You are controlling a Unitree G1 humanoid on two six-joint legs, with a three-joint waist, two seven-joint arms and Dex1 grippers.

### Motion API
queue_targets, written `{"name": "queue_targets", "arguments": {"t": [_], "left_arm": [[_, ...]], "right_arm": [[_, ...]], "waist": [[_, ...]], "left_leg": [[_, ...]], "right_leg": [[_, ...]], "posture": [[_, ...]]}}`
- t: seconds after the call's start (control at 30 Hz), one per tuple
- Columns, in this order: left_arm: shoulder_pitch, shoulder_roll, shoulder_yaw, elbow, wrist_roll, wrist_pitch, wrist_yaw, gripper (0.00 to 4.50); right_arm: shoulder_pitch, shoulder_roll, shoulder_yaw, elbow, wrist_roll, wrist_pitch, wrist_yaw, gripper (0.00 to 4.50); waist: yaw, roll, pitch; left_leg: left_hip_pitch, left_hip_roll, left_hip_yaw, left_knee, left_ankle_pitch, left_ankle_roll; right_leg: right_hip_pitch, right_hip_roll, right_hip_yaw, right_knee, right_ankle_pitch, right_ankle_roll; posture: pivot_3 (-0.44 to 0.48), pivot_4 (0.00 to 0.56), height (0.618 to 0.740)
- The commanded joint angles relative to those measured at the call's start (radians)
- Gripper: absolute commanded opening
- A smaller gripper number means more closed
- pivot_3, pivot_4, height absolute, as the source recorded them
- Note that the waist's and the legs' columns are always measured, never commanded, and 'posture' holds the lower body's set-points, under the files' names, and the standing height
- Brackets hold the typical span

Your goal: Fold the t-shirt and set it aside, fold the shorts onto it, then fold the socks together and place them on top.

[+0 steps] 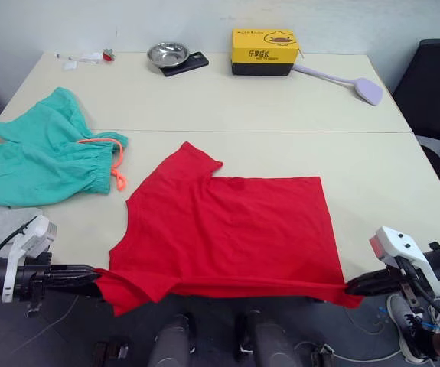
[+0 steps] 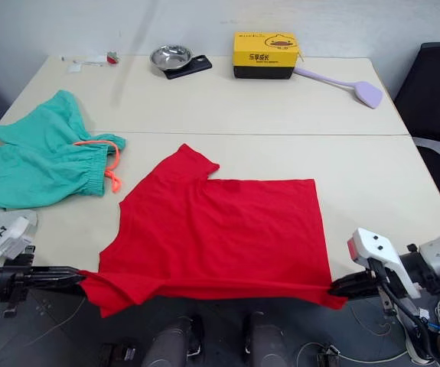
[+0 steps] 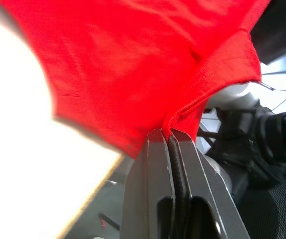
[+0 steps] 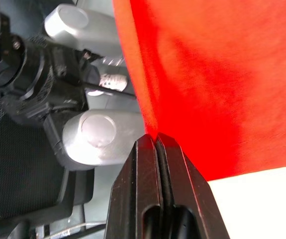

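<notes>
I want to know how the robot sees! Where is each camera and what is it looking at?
Left eye, right eye: on the head, looking down at the table; both arms show.
Left wrist: along the left gripper, shut on the t-shirt.
Right wrist: along the right gripper, shut on it.
All share the t-shirt.

head stereo downward, wrist cams close
</notes>
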Motion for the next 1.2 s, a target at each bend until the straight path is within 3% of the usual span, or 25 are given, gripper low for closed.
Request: {"name": "queue_targets", "arguments": {"t": [0.03,0.5,0.6,0.73,0.83,1.0,1.2], "left_arm": [[-0.050,0.014,-0.011,0.028,0.000,0.005,0.010,0.01],[-0.190,-0.033,-0.123,0.127,0.069,-0.090,0.059,0.01],[-0.211,-0.054,-0.126,0.146,0.080,-0.121,0.080,0.59],[-0.234,-0.080,-0.134,0.169,0.100,-0.157,0.109,1.83],[-0.248,-0.103,-0.136,0.186,0.133,-0.213,0.146,2.78],[-0.250,-0.141,-0.080,0.182,0.125,-0.315,0.164,4.40],[-0.182,-0.165,-0.015,0.123,0.133,-0.512,0.116,4.50]], "right_arm": [[-0.032,0.014,0.018,0.000,0.004,0.026,-0.014,0.00],[-0.104,0.141,0.044,0.004,-0.029,0.010,-0.171,0.00],[-0.106,0.161,0.033,0.011,-0.032,-0.017,-0.187,0.00],[-0.109,0.189,0.014,0.022,-0.020,-0.034,-0.210,0.00],[-0.115,0.208,-0.001,0.038,-0.027,-0.067,-0.219,0.60],[-0.111,0.219,-0.039,0.062,-0.039,-0.149,-0.226,2.33],[-0.104,0.226,-0.084,0.068,-0.033,-0.253,-0.198,4.46]], "waist": [[0.000,0.000,0.000],[-0.001,-0.001,0.000],[0.000,-0.001,0.000],[0.000,-0.001,0.000],[0.000,-0.001,0.000],[0.000,-0.001,0.000],[-0.001,-0.002,0.000]], "left_leg": [[0.000,0.000,0.000,0.000,0.000,0.000],[0.000,0.000,0.000,0.004,0.002,0.000],[0.000,0.000,0.000,0.005,0.002,0.000],[0.000,0.000,0.000,0.005,0.002,0.000],[0.000,0.000,0.000,0.006,0.002,0.000],[0.000,0.000,0.001,0.006,0.002,0.000],[0.000,0.000,0.001,0.007,0.002,0.000]], "right_leg": [[0.000,0.000,0.000,0.001,0.000,0.000],[-0.001,0.000,0.000,0.006,0.000,0.001],[0.000,0.000,0.000,0.006,0.001,0.001],[0.000,0.000,0.000,0.006,0.001,0.002],[0.000,0.000,0.000,0.007,0.001,0.002],[0.000,0.000,0.000,0.007,0.001,0.002],[0.000,0.000,0.000,0.007,0.001,0.003]], "posture": [[0.000,0.150,0.740],[0.000,0.150,0.740],[0.000,0.150,0.740],[0.000,0.150,0.740],[0.000,0.150,0.740],[0.000,0.150,0.740],[0.000,0.150,0.740]]}}
